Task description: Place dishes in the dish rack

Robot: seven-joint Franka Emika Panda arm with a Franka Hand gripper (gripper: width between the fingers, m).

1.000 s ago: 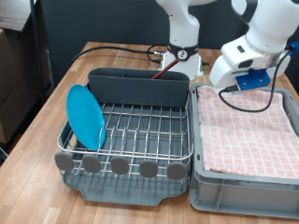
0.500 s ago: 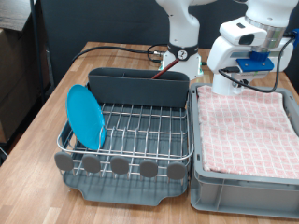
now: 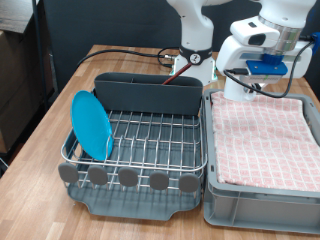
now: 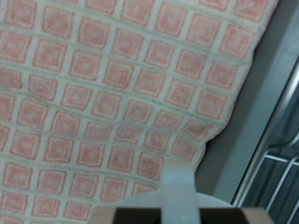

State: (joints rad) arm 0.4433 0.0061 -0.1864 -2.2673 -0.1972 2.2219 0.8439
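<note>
**Claw over the cloth-lined bin, plate already racked**

The claw [image 3: 240, 92] hangs above the far edge of the grey bin [image 3: 262, 200], at the exterior view's right, over the pink checked cloth [image 3: 262, 140]. It is clenched on a white mug: in the exterior view the white arm body hides the fingers, and the wrist view shows the mug's blurred pale edge [image 4: 177, 191] low in the picture, between the fingers. That wrist view looks down on the cloth [image 4: 103, 93] and catches a strip of the bin's wall and wire at one corner.

To the exterior view's left of the bin, just beside it, stands the dish rack [image 3: 140, 140] on the wooden counter [image 3: 50, 120]. The light-blue plate [image 3: 92, 125] stands on edge in the rack's left slots, leaning slightly. The grey utensil compartment [image 3: 148, 92] runs along the rack's far side. The mug shows in both views, a spoon in neither.

The risk from here, as I judge it: the cloth is loose and folded, so a descending finger could snag or bunch it. The arm's cable [image 3: 270, 95] also droops close over the bin's far edge.

Against the picture half a second back, the arm has swung a little farther and the wrist has turned; a full second back it sat lower and tilted. The plate and rack have not moved.
</note>
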